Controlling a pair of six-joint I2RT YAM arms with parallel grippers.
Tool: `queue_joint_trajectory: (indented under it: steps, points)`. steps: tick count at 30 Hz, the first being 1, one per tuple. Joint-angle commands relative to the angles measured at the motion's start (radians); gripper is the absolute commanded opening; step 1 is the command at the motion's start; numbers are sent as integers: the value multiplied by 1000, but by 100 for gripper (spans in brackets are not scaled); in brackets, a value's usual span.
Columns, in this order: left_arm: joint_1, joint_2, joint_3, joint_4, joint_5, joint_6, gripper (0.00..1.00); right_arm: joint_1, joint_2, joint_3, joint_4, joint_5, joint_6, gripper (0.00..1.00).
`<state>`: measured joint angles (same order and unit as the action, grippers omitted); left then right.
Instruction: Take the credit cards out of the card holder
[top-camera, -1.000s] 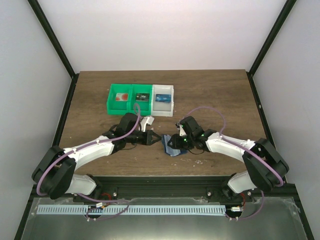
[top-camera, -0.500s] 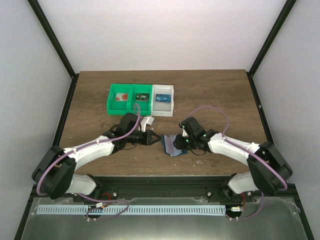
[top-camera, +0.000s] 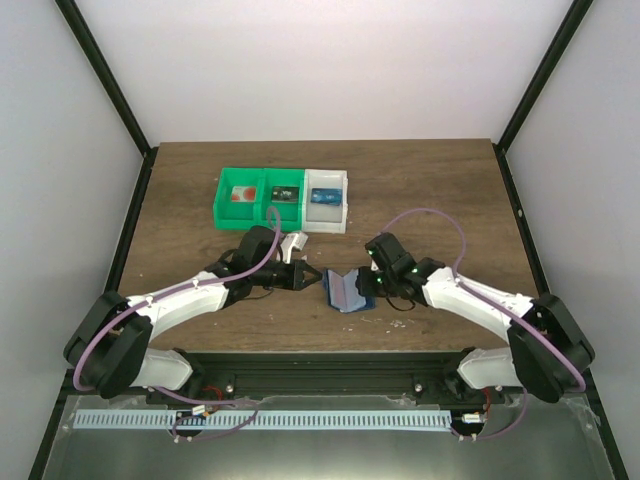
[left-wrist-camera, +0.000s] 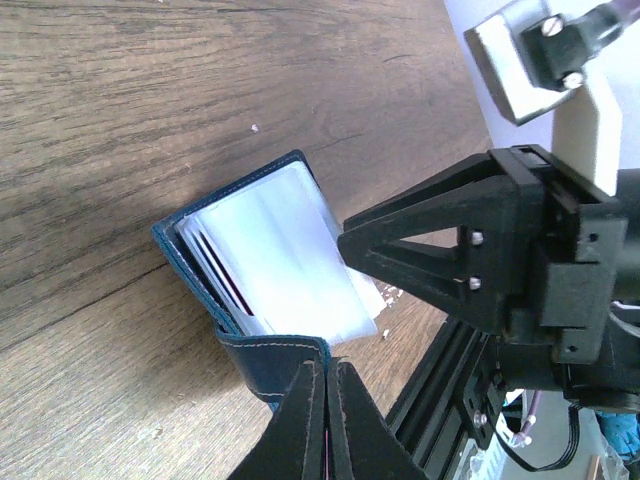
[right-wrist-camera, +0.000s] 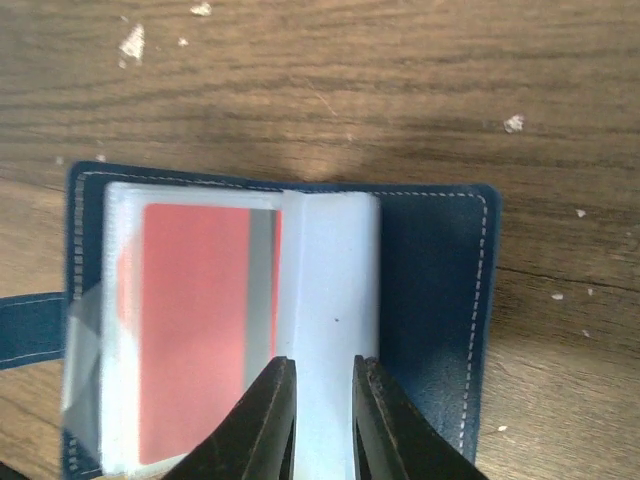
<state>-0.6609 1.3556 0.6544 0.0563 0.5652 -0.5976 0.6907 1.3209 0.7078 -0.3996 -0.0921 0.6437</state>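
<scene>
Looking at the holder (top-camera: 347, 290) standing half-open on the table (top-camera: 440, 190), with the bins (top-camera: 245, 222) well beyond it. Pinning the holder by its strap (left-wrist-camera: 270, 355) with the left gripper (left-wrist-camera: 327, 385), jaws pressed together on that strap at the holder's left side. Standing the right gripper (right-wrist-camera: 322, 365) tip-down on the holder's clear pocket (right-wrist-camera: 330, 270), fingers (right-wrist-camera: 265, 420) only narrowly apart with pale film showing between them; not being able to tell whether clamped on film, on a card edge, or on nothing yet. Finding one red card (right-wrist-camera: 190, 320) sitting inside the pocket, toward the holder's strap side and beside the fingers, not between them. Seeing dark red lines at the holder's edge in the left wrist view, probably hinting at more cards.

Judging the extraction as barely begun, with no card free of the holder. Risking a grip on film alone, so pulling the pocket leaf and leaving the card inside. Risking, too, dragging the whole holder: anchoring only by a soft strap, probably letting the holder swing or lift toward the right gripper. Also chancing a card sticking to the film, or two cards sliding out together.
</scene>
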Motion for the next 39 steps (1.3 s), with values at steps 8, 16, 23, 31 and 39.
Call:
queue_joint_trajectory:
  steps: [8,16,23,31,39]
  points:
    - [2,-12,-7,12,1,7,0,9,-88,-28,151,-143,20,16]
    - [3,-3,-6,24,8,1,0,9,-24,-59,210,-232,13,35]
    - [2,-9,-11,26,9,-5,0,13,17,-68,240,-288,1,46]
    - [2,-15,-13,29,8,-11,0,27,46,-71,246,-299,0,47]
    - [3,-16,-21,39,7,-20,0,33,56,-62,206,-230,-15,47]
